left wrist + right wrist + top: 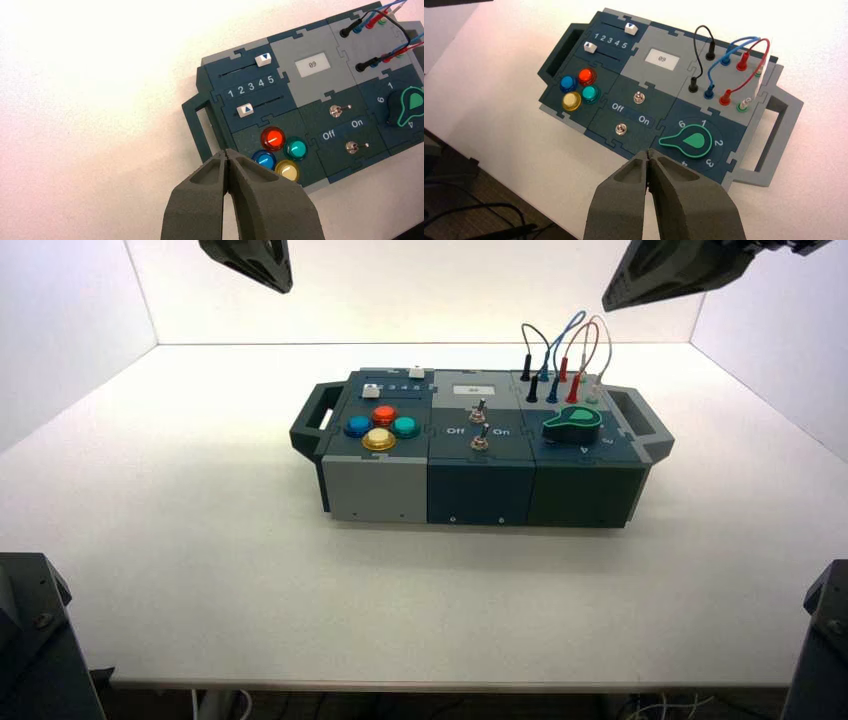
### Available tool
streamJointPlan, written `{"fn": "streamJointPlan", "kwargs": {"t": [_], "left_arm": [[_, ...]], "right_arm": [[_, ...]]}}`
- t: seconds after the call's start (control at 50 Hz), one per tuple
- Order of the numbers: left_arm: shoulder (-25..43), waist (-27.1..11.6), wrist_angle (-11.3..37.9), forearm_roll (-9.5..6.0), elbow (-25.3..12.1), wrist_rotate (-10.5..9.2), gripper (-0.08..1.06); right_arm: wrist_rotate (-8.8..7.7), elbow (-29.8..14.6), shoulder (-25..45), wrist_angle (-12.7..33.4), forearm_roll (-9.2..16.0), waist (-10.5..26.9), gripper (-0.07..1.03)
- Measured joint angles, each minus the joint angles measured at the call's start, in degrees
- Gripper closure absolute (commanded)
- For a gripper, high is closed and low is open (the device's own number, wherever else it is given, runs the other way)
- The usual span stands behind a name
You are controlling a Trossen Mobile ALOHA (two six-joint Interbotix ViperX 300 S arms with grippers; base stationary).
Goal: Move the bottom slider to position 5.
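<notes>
In the dark tapered left hand (226, 151), nothing held, fingertips together, high above the bench (220, 590). Out past those tips, beyond the blue push-button (264, 159) and red push-button (273, 138), well apart from the hand: the small white squarish bottom slider (245, 110), at the 1 end of a dark straight track. At the track's other end, the white printed 5 (270, 79). Above the box's right side, the dark right hand (648, 151), likewise closed and empty.

High view's top edge crops left gripper (284, 286) and right gripper (609, 306). Left gripper hides box's (302, 112) near-left corner in left wrist view.
</notes>
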Motion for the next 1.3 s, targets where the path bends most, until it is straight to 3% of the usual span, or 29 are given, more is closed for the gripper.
{"fn": "streamJointPlan", "kwargs": {"t": [0.58, 1.3], "left_arm": [[0.88, -0.09, 0.26, -0.09, -0.53, 0.09, 1.01], [24.08, -1.49, 1.05, -0.09, -12.83, 1.85, 1.01]], "right_arm": [[-0.53, -0.18, -0.44, 1.05, -0.18, 0.0, 0.99], [0.26, 0.7, -3.78, 2.02, 0.18, -0.09, 0.99]]}}
